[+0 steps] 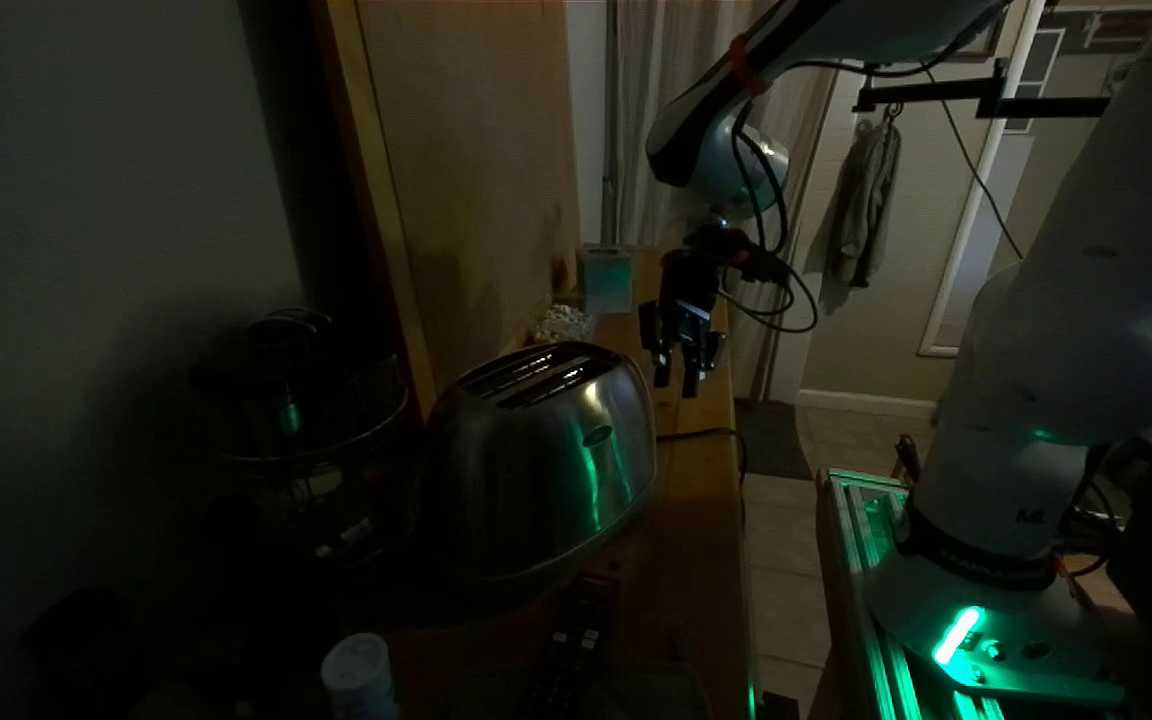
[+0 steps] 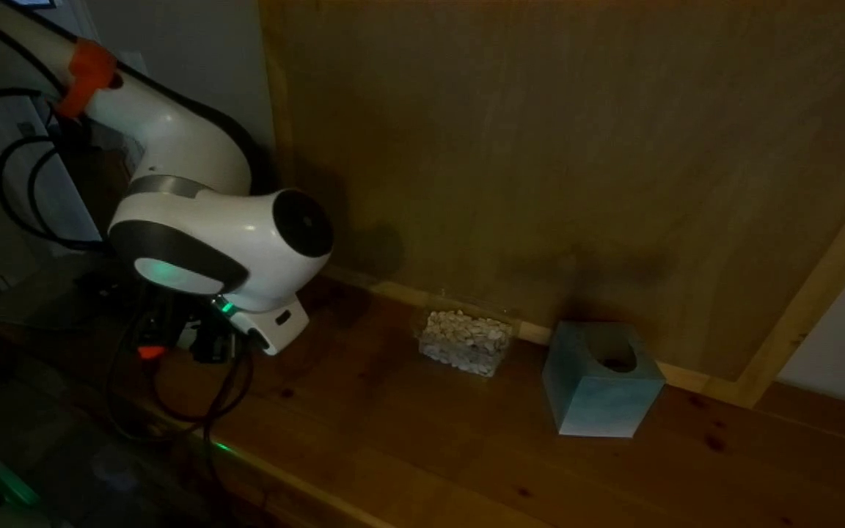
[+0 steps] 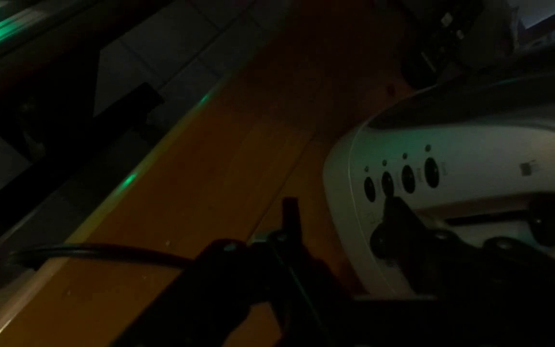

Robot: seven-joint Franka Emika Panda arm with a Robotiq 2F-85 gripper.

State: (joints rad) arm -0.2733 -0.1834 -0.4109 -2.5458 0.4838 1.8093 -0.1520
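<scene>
Currently, the gripper hangs near the toaster on the counter, jaws spread and empty, so a misjudged sideways move in dim light could strike the buttons or snag the black cord.

In an exterior view, points the gripper downward with fingers parted, near a metal toaster on a wooden counter. Has a pale box farther back, a white-topped canister in front. Glows green at the arm's base.
</scene>
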